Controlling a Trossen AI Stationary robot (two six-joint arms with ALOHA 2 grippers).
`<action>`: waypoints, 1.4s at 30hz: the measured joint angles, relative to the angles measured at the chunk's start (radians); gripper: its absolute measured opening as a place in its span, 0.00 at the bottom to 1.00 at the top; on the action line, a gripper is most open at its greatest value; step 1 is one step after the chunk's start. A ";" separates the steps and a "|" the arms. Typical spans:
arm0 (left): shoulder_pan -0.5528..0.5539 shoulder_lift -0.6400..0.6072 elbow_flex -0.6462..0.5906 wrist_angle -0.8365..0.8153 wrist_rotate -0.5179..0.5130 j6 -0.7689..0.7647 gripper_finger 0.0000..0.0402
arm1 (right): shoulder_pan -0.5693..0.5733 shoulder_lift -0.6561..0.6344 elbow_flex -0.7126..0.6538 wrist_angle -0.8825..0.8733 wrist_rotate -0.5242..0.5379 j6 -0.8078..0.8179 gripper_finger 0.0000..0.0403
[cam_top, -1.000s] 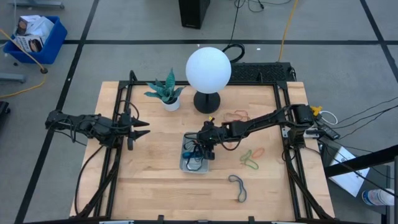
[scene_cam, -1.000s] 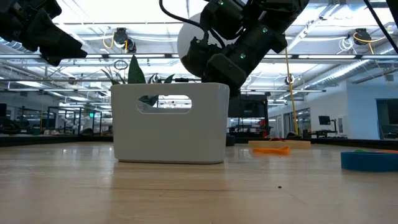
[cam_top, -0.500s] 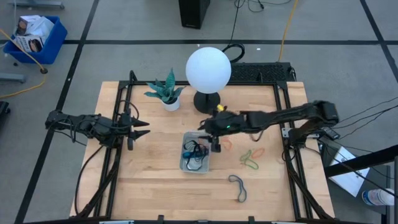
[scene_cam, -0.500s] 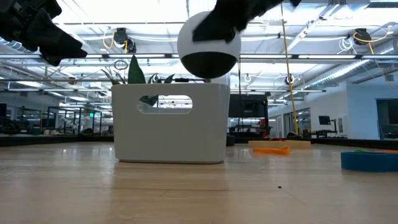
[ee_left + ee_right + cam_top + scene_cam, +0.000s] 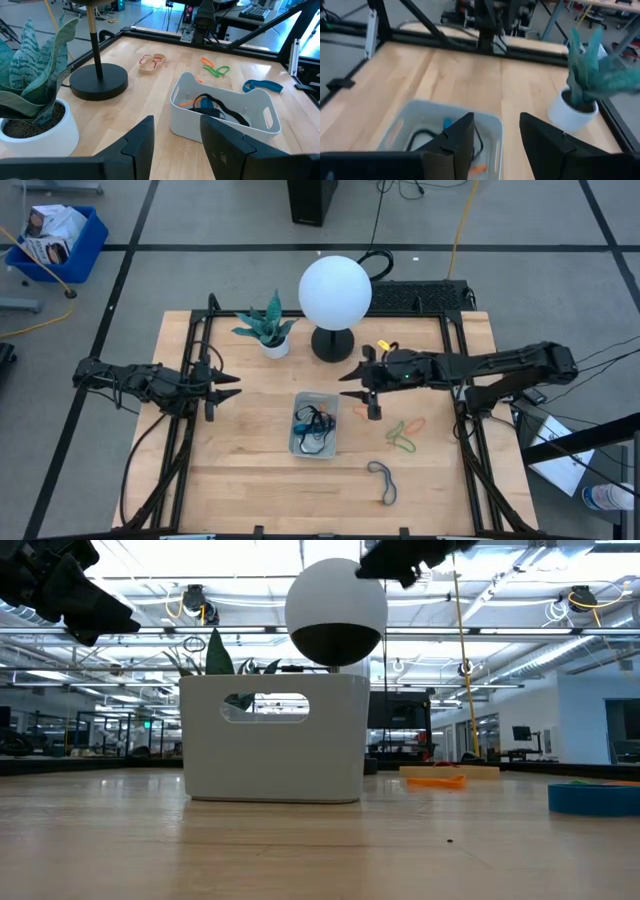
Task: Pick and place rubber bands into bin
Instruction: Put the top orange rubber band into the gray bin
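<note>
Right hand [image 5: 362, 389]: held above the tabletop [image 5: 250, 480], fingers spread, nothing gripped. The bin [image 5: 316, 426] is seen just beside and below it, toward the left arm, with black, blue and orange rubber bands [image 5: 314, 423] inside. Loose bands [image 5: 405, 432] are scattered on the wood on the hand's other side. Left hand [image 5: 227, 386]: parked at the tabletop's left edge, fingers apart, empty. A potted plant [image 5: 267, 326] and globe lamp [image 5: 335, 292] are noted behind the bin; grey floor surrounds.

white globe lamp [image 5: 335, 290], potted plant [image 5: 267, 326], blue crate [image 5: 56, 240]
</note>
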 joint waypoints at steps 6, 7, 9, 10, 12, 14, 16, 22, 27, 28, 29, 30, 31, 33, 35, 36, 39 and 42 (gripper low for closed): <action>0.000 0.000 0.000 -0.001 0.000 0.001 0.41 | 0.002 -0.007 -0.147 -0.009 0.147 0.070 0.37; 0.000 0.000 0.000 -0.001 0.000 0.001 0.41 | 0.002 0.000 -0.169 -0.009 0.150 0.085 0.37; 0.000 0.000 0.000 -0.002 -0.001 0.004 0.41 | 0.002 0.015 -0.218 -0.006 0.149 0.112 0.37; 0.000 0.000 0.000 -0.002 -0.002 0.009 0.41 | 0.002 0.024 -0.239 -0.013 0.149 0.125 0.37; 0.000 0.000 0.000 -0.002 -0.003 0.022 0.41 | 0.001 0.047 -0.276 -0.006 0.149 0.146 0.36; 0.000 0.000 0.000 0.001 -0.006 0.033 0.41 | 0.001 0.067 -0.309 -0.010 0.149 0.179 0.36; 0.000 0.000 0.000 -0.001 -0.008 0.036 0.41 | 0.000 0.097 -0.327 -0.005 0.149 0.209 0.35; 0.000 0.000 0.000 0.000 -0.012 0.032 0.41 | 0.000 0.192 -0.347 0.003 0.149 0.230 0.35; 0.000 0.000 0.000 -0.001 -0.012 0.028 0.41 | 0.000 0.260 -0.347 0.001 0.146 0.231 0.34; 0.000 0.000 0.000 0.000 -0.012 0.028 0.41 | 0.000 0.270 -0.348 0.004 0.145 0.231 0.34; 0.000 0.000 0.000 0.000 -0.012 0.028 0.41 | 0.000 0.276 -0.348 0.009 0.144 0.231 0.34; 0.000 0.000 0.000 0.000 -0.012 0.028 0.41 | 0.000 0.278 -0.348 0.009 0.142 0.235 0.34; 0.000 0.000 0.000 0.000 -0.012 0.028 0.41 | 0.000 0.278 -0.348 0.009 0.142 0.243 0.34; 0.000 0.000 0.000 -0.001 -0.012 0.028 0.41 | 0.000 0.279 -0.347 0.016 0.142 0.264 0.34; 0.000 0.000 0.000 -0.001 -0.012 0.027 0.41 | 0.000 0.280 -0.347 0.012 0.135 0.271 0.33; 0.000 0.000 0.000 -0.002 -0.011 0.028 0.41 | 0.000 0.280 -0.347 0.013 0.116 0.271 0.32; 0.000 0.000 0.000 -0.002 -0.012 0.028 0.41 | 0.000 0.291 -0.347 0.013 0.090 0.267 0.30; 0.000 0.000 0.000 -0.002 -0.011 0.029 0.41 | 0.000 0.310 -0.350 0.020 0.090 0.267 0.28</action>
